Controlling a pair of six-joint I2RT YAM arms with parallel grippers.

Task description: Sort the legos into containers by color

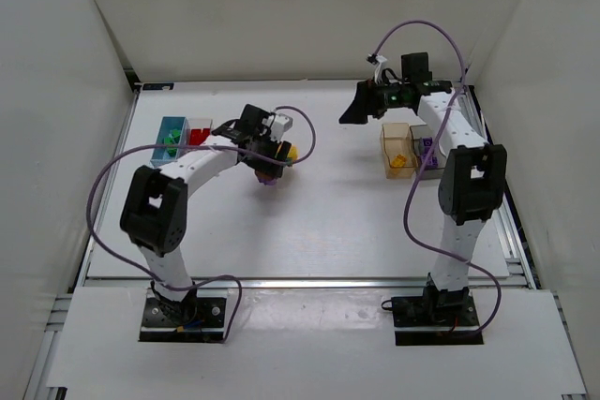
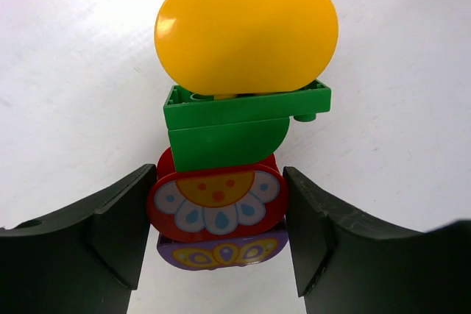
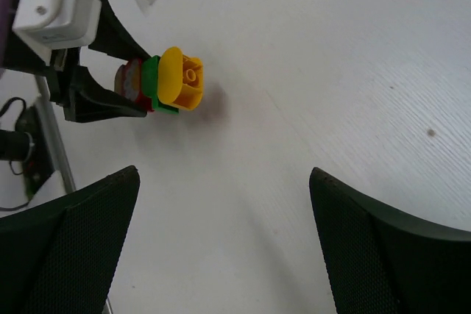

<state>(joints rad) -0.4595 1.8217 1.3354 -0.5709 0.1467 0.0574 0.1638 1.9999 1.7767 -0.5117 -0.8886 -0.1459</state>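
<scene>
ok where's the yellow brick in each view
top external: centre-left, yellow brick at the left gripper tip
left wrist: top centre, capping the stack that gripper grips
right wrist: upper left, at the stack's end
shared landmark: the left gripper

Left white arm (image 1: pixel 202 168) arcs to frame centre, left gripper (image 1: pixel 274 160) clamped on a multicoloured plastic brick stack (image 2: pixel 235 123); right white arm (image 1: pixel 452 126) reaches upper right, right gripper (image 1: pixel 354 111) spread wide.

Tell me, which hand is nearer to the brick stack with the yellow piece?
Left. The left hand grips the brick stack, one finger on each side of its red piece. The right hand hangs open, well away on the stack's right.
</scene>
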